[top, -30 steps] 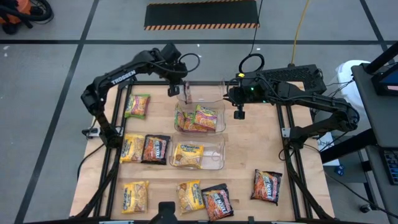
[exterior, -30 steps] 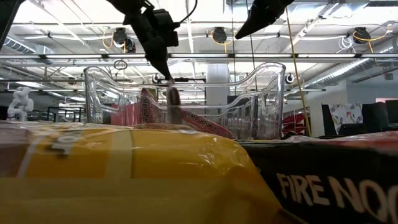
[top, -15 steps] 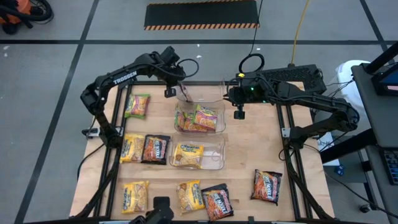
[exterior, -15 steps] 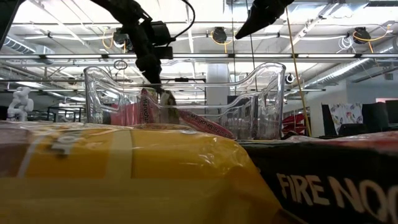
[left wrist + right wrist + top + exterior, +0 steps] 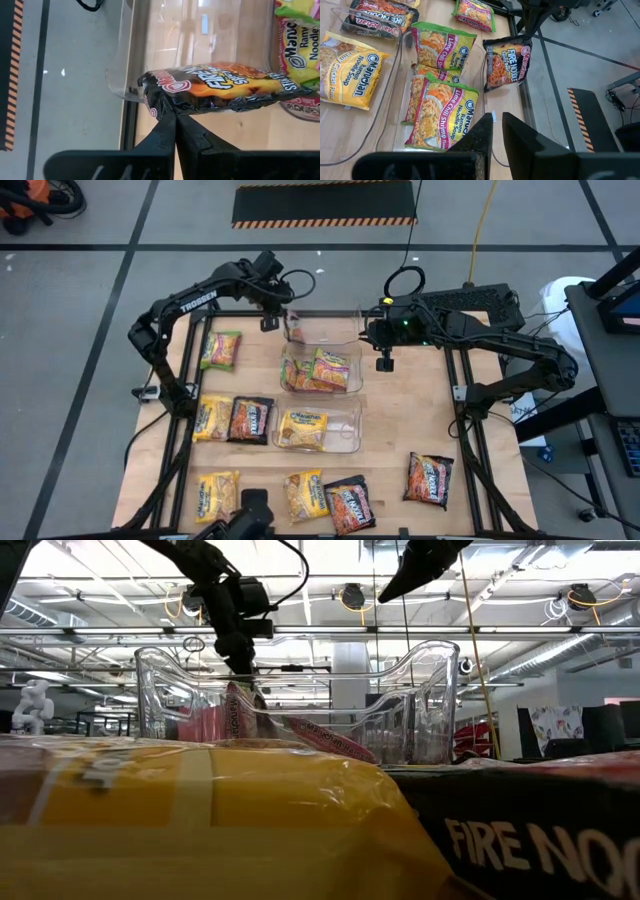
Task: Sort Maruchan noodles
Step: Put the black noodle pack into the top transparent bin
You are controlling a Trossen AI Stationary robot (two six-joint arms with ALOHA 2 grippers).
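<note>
1. Your green-yellow packet lies alone on the table's far left; bare wood beside it.
2. Your left gripper hangs over the far-left rim of the far clear bin; its fingers pinch a dark Fire packet by one corner, off the table, half past the rim.
3. Lime Chili Shrimp packets lie in the middle bin; the far bin is bare.
4. Your right gripper waits just right of the bins, fingers slightly apart, gripping nothing; open wood lies to its right.
</note>
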